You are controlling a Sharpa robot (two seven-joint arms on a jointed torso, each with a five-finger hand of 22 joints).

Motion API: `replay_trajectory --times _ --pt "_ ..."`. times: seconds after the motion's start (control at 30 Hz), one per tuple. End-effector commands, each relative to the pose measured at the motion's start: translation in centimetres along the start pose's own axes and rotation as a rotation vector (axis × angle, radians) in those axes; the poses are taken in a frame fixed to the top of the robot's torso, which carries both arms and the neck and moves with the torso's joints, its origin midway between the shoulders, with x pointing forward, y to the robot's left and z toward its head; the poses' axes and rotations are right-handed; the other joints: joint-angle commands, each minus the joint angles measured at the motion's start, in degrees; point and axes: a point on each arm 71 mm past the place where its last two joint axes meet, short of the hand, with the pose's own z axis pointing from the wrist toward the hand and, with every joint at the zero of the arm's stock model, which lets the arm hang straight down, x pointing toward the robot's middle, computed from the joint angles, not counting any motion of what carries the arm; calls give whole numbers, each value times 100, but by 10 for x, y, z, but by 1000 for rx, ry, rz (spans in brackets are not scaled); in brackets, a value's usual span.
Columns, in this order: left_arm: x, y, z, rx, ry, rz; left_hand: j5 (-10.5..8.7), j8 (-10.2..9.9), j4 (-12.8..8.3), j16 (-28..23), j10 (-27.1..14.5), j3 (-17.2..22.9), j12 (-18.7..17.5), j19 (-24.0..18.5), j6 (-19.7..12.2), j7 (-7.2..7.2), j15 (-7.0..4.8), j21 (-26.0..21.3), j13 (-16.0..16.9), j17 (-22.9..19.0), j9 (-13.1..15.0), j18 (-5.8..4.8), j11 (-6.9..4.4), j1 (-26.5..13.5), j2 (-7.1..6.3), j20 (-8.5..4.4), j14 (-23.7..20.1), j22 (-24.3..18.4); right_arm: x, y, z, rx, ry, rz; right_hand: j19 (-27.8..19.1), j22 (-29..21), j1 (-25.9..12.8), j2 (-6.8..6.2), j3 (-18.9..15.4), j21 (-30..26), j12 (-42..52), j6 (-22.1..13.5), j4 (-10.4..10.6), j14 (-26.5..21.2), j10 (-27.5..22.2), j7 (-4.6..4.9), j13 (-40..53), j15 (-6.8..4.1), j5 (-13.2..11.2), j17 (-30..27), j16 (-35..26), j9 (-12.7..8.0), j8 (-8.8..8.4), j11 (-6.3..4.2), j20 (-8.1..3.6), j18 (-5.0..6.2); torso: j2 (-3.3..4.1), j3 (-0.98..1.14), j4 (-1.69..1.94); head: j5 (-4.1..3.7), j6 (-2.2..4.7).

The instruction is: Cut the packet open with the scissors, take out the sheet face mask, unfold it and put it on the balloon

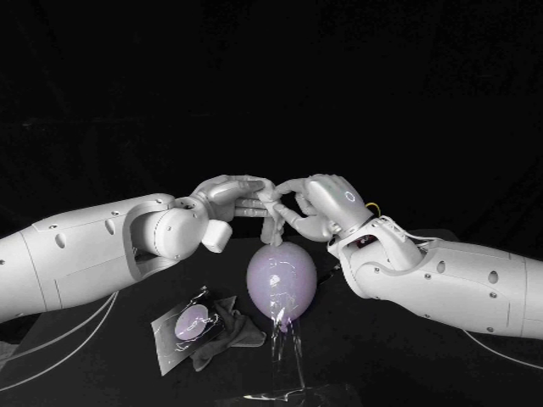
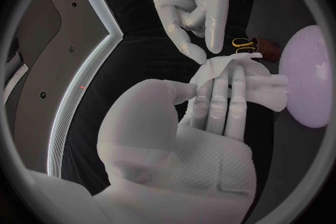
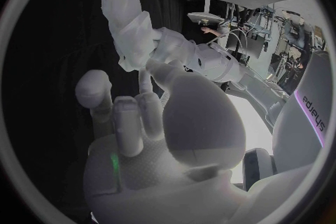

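Two white arms come in over the black surface (image 1: 394, 365) from either side and meet above its middle. Under that meeting point stands the balloon (image 1: 282, 275), pale purple and egg-shaped, upright on a clear stem (image 1: 287, 356) whose foot is hard to make out. Near the balloon, on the left arm's side, the packet (image 1: 186, 326) lies flat on the surface. It has a round purple mark on its face and a dark crumpled part at the edge nearest the balloon.

The left robot hand (image 1: 229, 197) and the right robot hand (image 1: 327, 199) are fingertip to fingertip above the balloon. Only the left hand holds the sheet face mask (image 1: 276, 227). In the left wrist view, the left robot hand's long fingers (image 2: 224, 95) lie against the white sheet, with the thumb closed in from the side. The right robot hand's fingertips (image 2: 196, 53) are parted at the sheet's upper edge.

The mask hangs as a narrow, partly folded strip from the left hand's grip down to the balloon's top. I cannot tell whether it touches the balloon.
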Motion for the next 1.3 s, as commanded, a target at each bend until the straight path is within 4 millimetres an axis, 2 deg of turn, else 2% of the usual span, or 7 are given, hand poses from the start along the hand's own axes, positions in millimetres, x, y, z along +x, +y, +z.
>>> replay_trajectory --times 0.03,0.33,0.53,0.83,1.1,1.3 --pt "3 -1 0 5 16 15 14 263 -34 30 -1 -13 -1 51 12 284 -8 19 5 10 408 75 -27 18 25 -3 36 7 -3 5 2 -49 -66 -26 -47 -12 14 -64 -36 -60 -39 -42 2 465 177 20 897 55 12 1160 -25 -16 -54 52 7 73 -4 0 -2 9 -11" --pt "3 -1 0 -5 8 26 13 279 -69 22 121 -19 35 39 27 257 -26 9 19 5 391 70 -62 16 18 -6 48 -2 0 6 4 -78 -73 -48 -223 -126 50 -160 -91 -345 -225 -165 3 389 59 100 779 118 10 1009 -101 -82 -207 123 60 120 -2 -2 -1 20 -14" --pt "3 -1 0 -6 1 29 16 300 -105 -104 231 -5 32 -44 61 243 13 -39 16 -48 362 62 -69 -15 10 25 -149 -19 1 5 5 -77 -71 -63 -254 -136 65 -219 -129 -387 -258 -161 -2 373 32 116 760 138 9 984 -113 -96 -239 142 81 125 -1 -1 -1 17 -20" --pt "4 -1 -1 -7 0 37 16 309 -118 -137 256 2 24 -82 77 243 25 -60 13 -63 350 59 -68 -32 6 42 -196 -23 1 1 6 -70 -69 -80 -262 -132 74 -262 -167 -396 -266 -119 2 370 21 114 756 147 10 987 -112 -99 -246 145 96 128 -3 0 -5 22 -26" --pt "4 0 -1 -11 -3 40 16 325 -122 -228 377 4 48 -115 102 229 55 -76 25 -101 328 66 -82 -83 4 65 -340 -19 2 2 6 -75 -71 -79 -192 -70 94 -137 -155 -295 -170 77 78 408 76 55 819 121 10 1070 -67 -79 -190 102 100 120 -2 -2 -1 16 -29" --pt "4 0 0 -12 -3 41 16 330 -126 -243 420 5 59 -118 107 225 58 -77 30 -109 323 67 -88 -94 6 68 -365 -18 2 3 7 -79 -72 -78 -105 -3 164 62 -109 -180 -69 357 131 448 140 -73 885 50 11 1150 -24 -19 -53 2 63 108 -3 -3 -3 12 -30"
